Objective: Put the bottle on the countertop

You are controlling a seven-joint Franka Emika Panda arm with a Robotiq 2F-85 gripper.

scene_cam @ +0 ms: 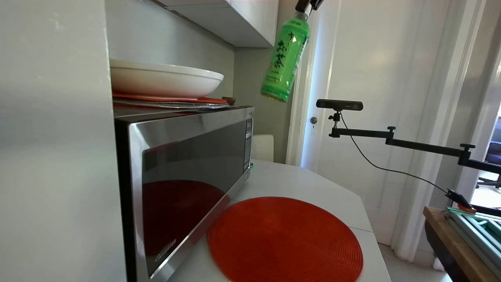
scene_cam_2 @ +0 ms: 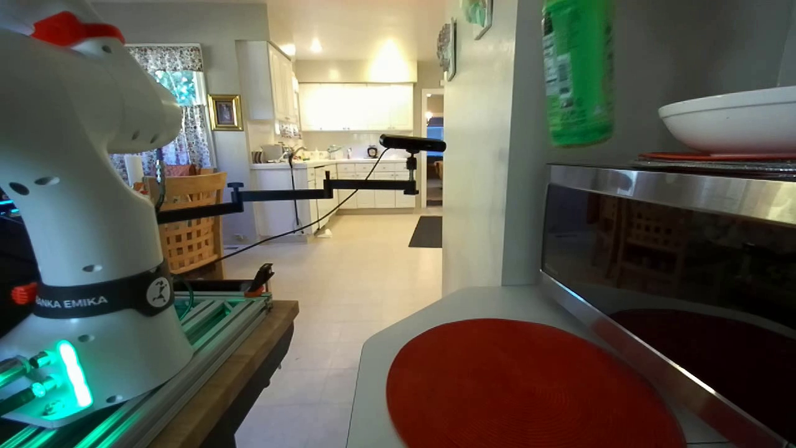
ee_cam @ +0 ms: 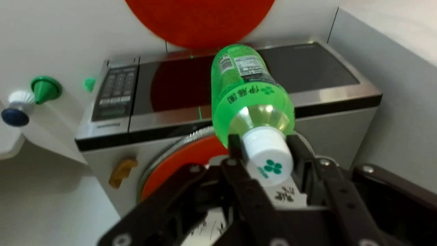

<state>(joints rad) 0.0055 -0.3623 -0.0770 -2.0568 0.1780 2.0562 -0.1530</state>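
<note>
Two black fingers (ee_cam: pixel 235 147) of the gripper (ee_cam: pixel 266 148) crowd the bottom of the wrist view, clamped on either side of a white cap (ee_cam: pixel 269 159). That cap tops the green bottle (ee_cam: pixel 247 71), which hangs in the air, cap up and tilted, well above the countertop (scene_cam: pixel 297 180).

Past the bottle in the wrist view comes the microwave (scene_cam: pixel 191 152). On top of it a white bowl (scene_cam: pixel 168 78) rests on a red mat (scene_cam: pixel 213 100), with silvery layers under that, and a tan piece (ee_cam: pixel 123 172), hard to identify, lies just beside them. Before the microwave door, a round red disc (scene_cam: pixel 285 239) lies flat on the countertop. Near the keypad end are a green cone-topped object (ee_cam: pixel 46 89) and a blue-ended one (ee_cam: pixel 15 117).

Farther off, in an exterior view, the white robot arm (scene_cam_2: pixel 93 218) rises from its bench, and a jointed black stand carries a camera (scene_cam: pixel 339 104). Behind that camera is a white door (scene_cam: pixel 375 62); white kitchen cabinets (scene_cam_2: pixel 357 106) lie deepest of all.
</note>
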